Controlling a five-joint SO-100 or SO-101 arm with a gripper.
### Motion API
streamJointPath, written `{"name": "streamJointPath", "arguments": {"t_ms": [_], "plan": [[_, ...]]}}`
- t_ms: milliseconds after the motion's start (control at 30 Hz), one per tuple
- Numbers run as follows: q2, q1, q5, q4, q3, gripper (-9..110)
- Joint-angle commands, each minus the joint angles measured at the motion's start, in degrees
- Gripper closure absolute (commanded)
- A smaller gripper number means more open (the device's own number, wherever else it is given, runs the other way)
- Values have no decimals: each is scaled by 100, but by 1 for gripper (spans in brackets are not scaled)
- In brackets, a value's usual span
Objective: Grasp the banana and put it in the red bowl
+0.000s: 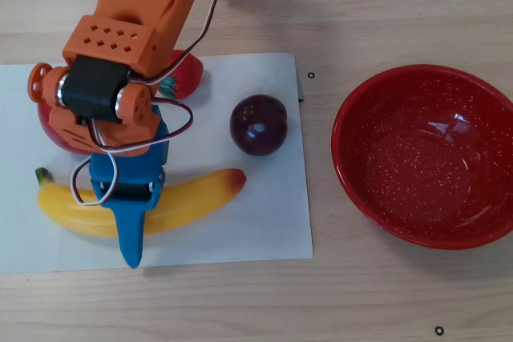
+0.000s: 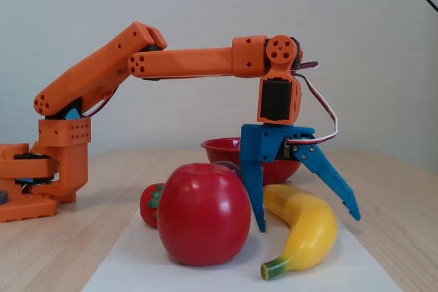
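The yellow banana (image 1: 192,194) lies on a white paper sheet (image 1: 264,230), with its stem at the left in the overhead view. My blue gripper (image 1: 128,218) is open and lowered over the banana's middle. In the fixed view the gripper (image 2: 308,222) straddles the banana (image 2: 308,241): one finger stands upright on its left side, the other slants out past its right side, and both tips are down near the paper. The red bowl (image 1: 353,190) sits empty at the right on the bare table, and shows behind the gripper as the red bowl (image 2: 222,146) in the fixed view.
A dark plum (image 1: 258,124) lies on the paper between the banana and the bowl. A strawberry (image 1: 186,76) and a red apple (image 1: 50,122) sit partly under the arm. The apple (image 2: 204,213) is large in the foreground of the fixed view.
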Motion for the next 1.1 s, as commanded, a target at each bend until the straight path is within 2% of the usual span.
{"name": "streamJointPath", "arguments": {"t_ms": [0, 167, 467, 767, 1067], "plan": [[316, -35, 97, -158, -519, 58], [308, -53, 70, -132, -527, 76], [378, -123, 18, -114, -554, 101], [826, -70, -44, -352, -237, 101], [1986, 88, -220, -1020, 835, 101]]}}
